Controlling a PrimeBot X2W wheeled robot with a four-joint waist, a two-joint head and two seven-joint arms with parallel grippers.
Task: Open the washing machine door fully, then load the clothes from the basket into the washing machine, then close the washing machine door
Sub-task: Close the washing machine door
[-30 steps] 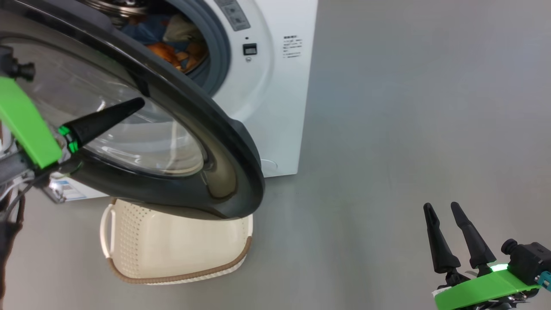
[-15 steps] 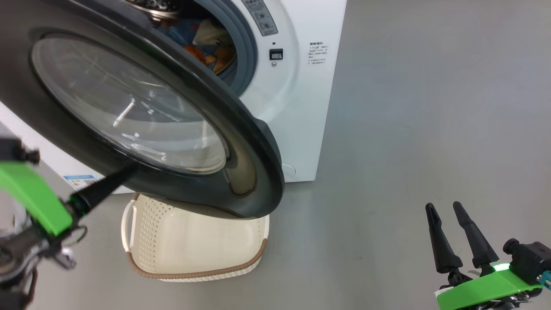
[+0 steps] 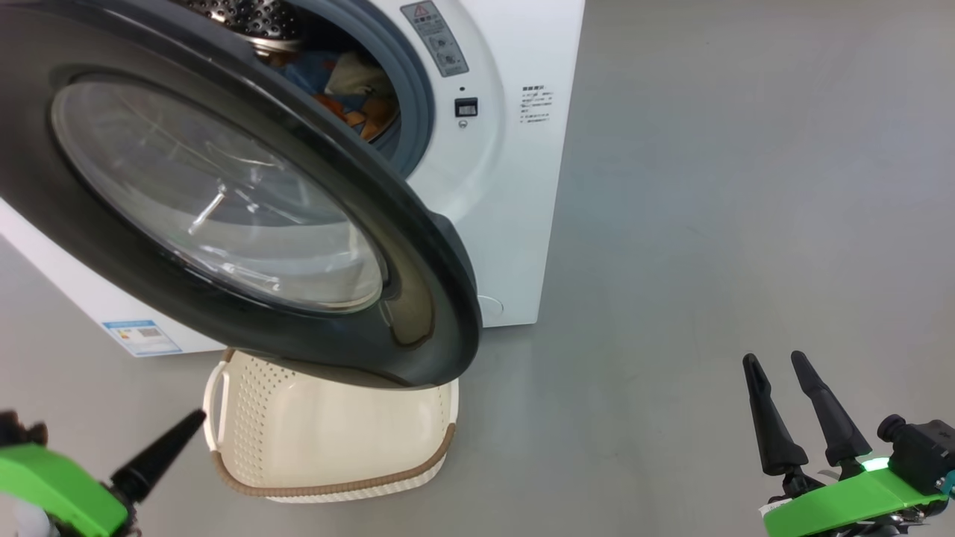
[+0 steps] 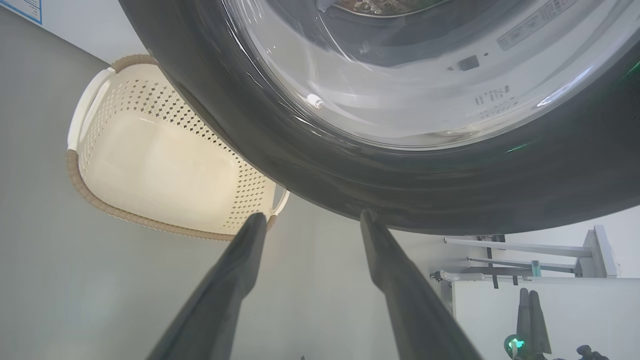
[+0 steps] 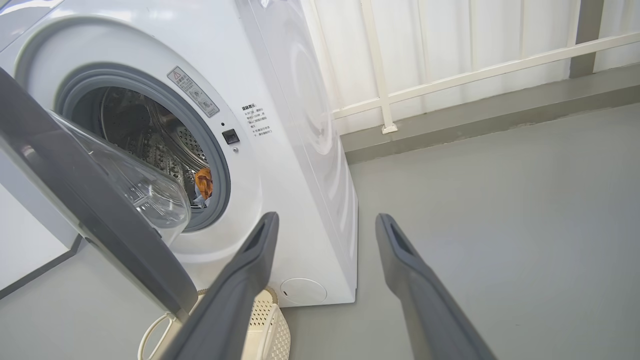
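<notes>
The left gripper [image 4: 312, 220], spread wide and empty, hovers beside the basket [image 3: 328, 488] under the half-open door [image 3: 418, 246], the right gripper [image 3: 774, 362] likewise open and empty well apart, and clothes [image 3: 358, 74] lie inside the washing machine [image 3: 515, 209].

The grey floor [image 3: 709, 224] bore the white washing machine [image 3: 515, 209] and, just before it, the cream basket [image 3: 257, 418].

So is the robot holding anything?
Nothing. The left gripper and right gripper are both open, with nothing between their fingers.
</notes>
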